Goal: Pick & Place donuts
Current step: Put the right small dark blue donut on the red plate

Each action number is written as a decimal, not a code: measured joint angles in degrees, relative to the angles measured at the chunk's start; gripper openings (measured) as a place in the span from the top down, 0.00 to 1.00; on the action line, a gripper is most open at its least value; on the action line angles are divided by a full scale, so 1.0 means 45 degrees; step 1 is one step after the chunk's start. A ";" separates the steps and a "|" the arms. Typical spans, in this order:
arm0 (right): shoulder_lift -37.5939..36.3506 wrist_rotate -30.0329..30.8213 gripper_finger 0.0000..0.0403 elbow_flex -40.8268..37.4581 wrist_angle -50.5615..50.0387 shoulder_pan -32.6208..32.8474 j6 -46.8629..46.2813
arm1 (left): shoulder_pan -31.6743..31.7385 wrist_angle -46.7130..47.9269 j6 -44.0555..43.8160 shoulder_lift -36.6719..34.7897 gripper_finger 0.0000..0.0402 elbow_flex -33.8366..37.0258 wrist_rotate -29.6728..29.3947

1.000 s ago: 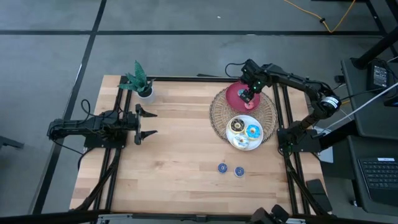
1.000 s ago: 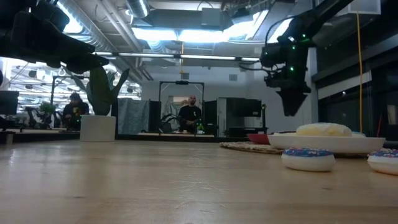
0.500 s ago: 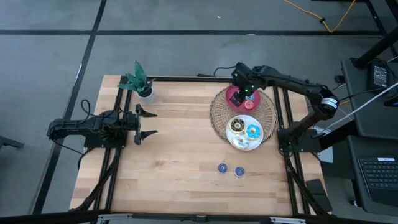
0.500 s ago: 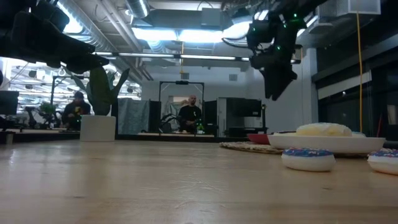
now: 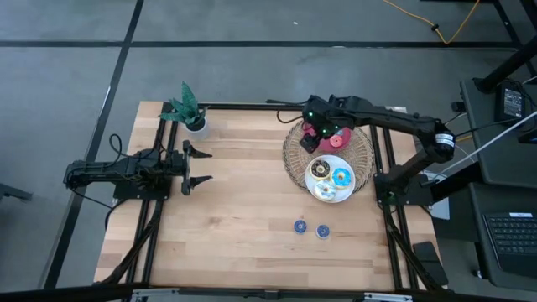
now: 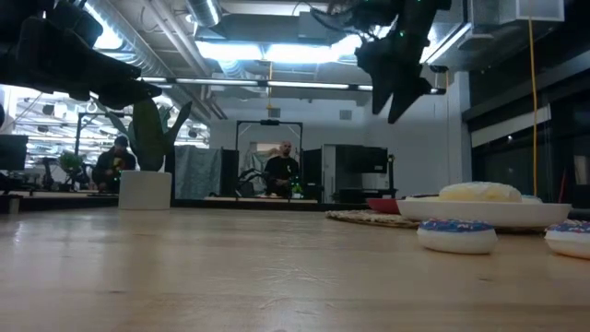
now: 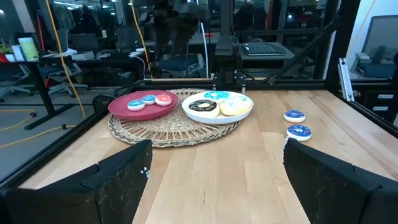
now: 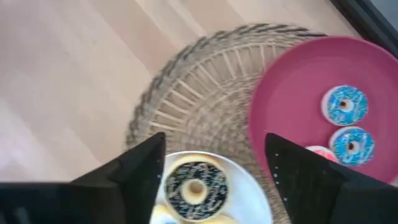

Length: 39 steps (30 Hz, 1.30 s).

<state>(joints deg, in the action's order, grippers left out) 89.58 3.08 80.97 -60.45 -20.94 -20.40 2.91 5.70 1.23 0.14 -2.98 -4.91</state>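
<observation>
**Overhead, an empty right gripper above the wicker mat**

Overhead, the right gripper hangs above the wicker mat at the red plate's edge, its fingers spread wide with nothing between them; on that red plate lie two small blue donuts and a red-pink donut; beside it on the mat, the white plate carries the chocolate donut, blue-iced donut and white-iced donut; off the mat, on bare wood, two more small blue donuts sit side by side; well apart from the mat, near the potted plant, the left gripper waits with fingers parted wide.
</observation>
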 joint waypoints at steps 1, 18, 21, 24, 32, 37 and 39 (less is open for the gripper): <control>0.0000 0.0081 0.28 0.0125 -0.0123 0.0177 -0.0131 | 0.0002 0.0002 0.0000 0.0000 0.12 0.0005 0.0000; 0.0177 0.0410 0.16 0.2145 -0.0525 0.3946 -0.5791 | -0.0003 0.0000 0.0000 0.0002 0.12 0.0002 0.0000; 0.0506 0.0500 0.16 0.2730 -0.0499 0.4420 -0.6120 | 0.0000 0.0001 0.0000 0.0000 0.12 0.0003 0.0000; 0.0953 0.0809 0.16 0.3541 -0.0451 0.4885 -0.6037 | -0.0001 0.0002 0.0003 0.0000 0.12 0.0005 0.0000; 0.1786 0.0891 0.16 0.4827 -0.0460 0.5939 -0.4995 | -0.0003 -0.0002 0.0000 0.0000 0.12 0.0000 -0.0005; 0.1855 0.0899 0.16 0.4589 -0.0507 0.7122 -0.4860 | -0.0003 -0.0002 0.0000 0.0000 0.12 0.0003 -0.0010; 0.1855 0.0896 0.16 0.4247 -0.0422 0.7620 -0.5204 | -0.0003 0.0002 0.0000 0.0000 0.12 0.0005 -0.0010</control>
<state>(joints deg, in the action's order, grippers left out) 97.93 7.12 100.09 -62.35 13.35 -43.82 2.90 5.72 1.23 0.14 -2.96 -4.95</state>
